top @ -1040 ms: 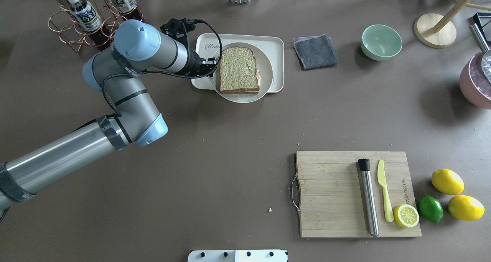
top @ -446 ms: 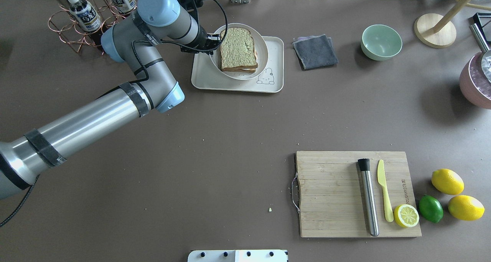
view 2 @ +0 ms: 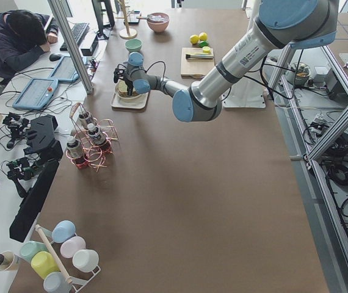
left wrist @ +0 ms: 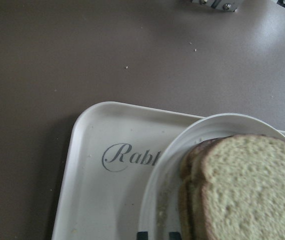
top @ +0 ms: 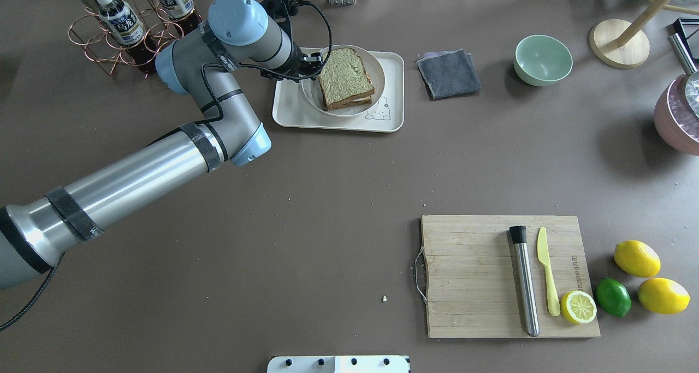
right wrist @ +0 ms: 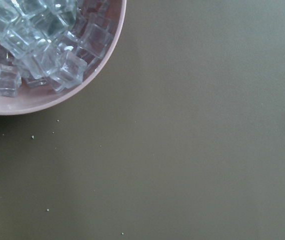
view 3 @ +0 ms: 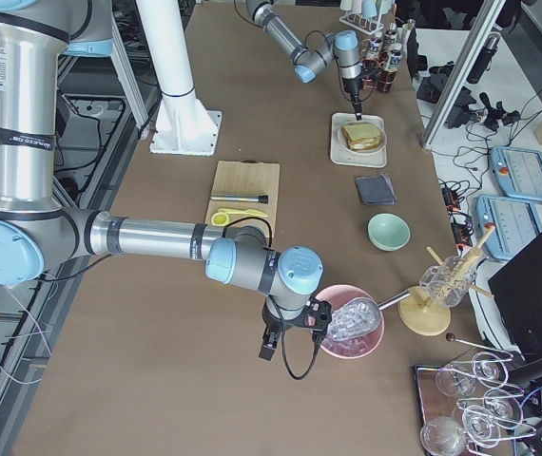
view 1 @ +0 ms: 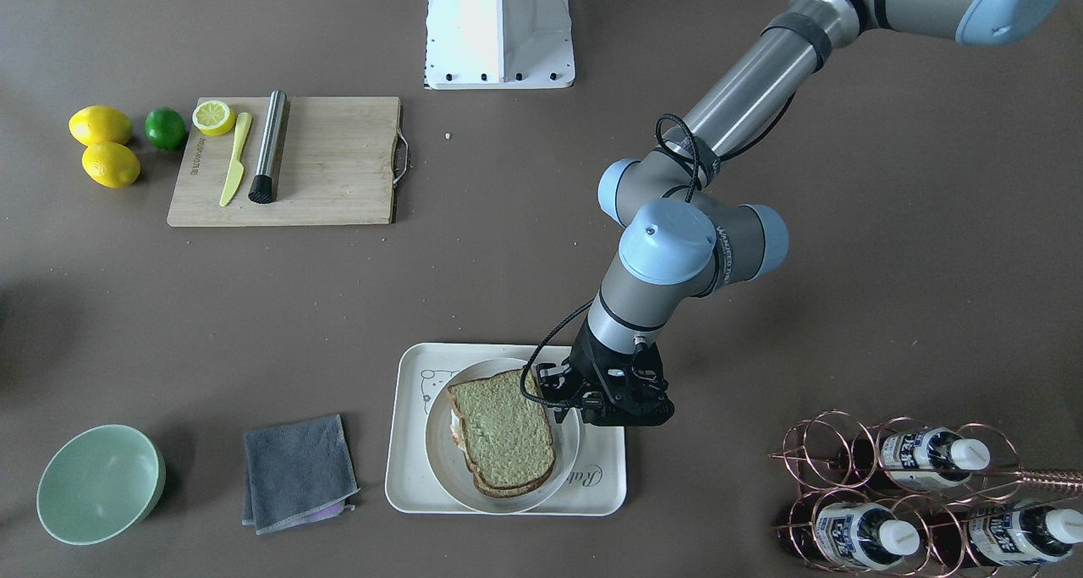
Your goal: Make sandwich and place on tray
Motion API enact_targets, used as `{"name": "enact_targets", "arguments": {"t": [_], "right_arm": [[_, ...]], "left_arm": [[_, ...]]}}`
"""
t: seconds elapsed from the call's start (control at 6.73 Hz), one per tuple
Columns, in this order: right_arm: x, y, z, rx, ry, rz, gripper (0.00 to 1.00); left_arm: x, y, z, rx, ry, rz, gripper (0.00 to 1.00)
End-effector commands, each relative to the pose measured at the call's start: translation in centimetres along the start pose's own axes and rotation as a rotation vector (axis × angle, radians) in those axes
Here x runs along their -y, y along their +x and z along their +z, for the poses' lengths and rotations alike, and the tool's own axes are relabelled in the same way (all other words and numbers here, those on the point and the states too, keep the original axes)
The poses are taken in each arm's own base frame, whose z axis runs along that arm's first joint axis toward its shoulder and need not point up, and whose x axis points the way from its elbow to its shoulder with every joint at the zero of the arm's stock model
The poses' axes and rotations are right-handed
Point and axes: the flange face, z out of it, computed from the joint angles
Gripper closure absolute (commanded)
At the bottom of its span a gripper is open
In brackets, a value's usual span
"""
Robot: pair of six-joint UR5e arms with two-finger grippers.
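My left arm stretches far across the table, wrist angled down, with the left gripper (top: pixel 313 63) opening at the rim of the white plate (top: pixel 338 111). Under the jaws the tray (top: pixel 289 116) reads "Rabl". The sandwich (top: pixel 344 78), two brown-crusted wholegrain slices, sits on that plate just past the jaws. The right gripper (view 3: pixel 271 344) is wide open.
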Motion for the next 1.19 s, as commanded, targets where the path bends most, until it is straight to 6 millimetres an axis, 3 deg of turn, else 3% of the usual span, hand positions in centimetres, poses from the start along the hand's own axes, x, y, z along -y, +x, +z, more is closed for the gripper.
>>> {"name": "enact_targets", "arguments": {"t": [0.0, 0.15, 0.3, 0.45, 0.74, 0.89, 1.04], "right_arm": [[0.0, 0.2, 0.2, 0.002, -0.004, 0.005, 0.00], [-0.1, 0.4, 0.4, -0.004, -0.006, 0.016, 0.00], [-0.1, 0.1, 0.1, -0.005, 0.005, 0.007, 0.00], [0.4, -0.5, -0.6, -0.001, 0.019, -0.003, 0.00], [1.2, -1.3, -1.4, 0.012, 0.095, -0.065, 0.00], [1.4, -1.4, -1.4, 0.014, 0.112, -0.078, 0.00], [1.4, -1.7, -1.7, 0.022, 0.119, -0.086, 0.00]], "left_arm": [[0.3, 1.1, -2.0, -0.034, 0.033, 0.015, 0.03], [0.7, -0.4, -4.5, -0.064, 0.052, 0.018, 0.03], [1.7, -3.4, -7.5, -0.068, 0.004, 0.009, 0.03], [2.7, -5.4, -11.3, -0.062, -0.067, 0.022, 0.03], [1.4, -13.2, -18.8, 0.010, -0.083, 0.115, 0.03], [0.5, -18.7, -22.3, 0.065, -0.110, 0.147, 0.03], [-1.2, -24.9, -23.9, 0.121, -0.131, 0.214, 0.03]]}}
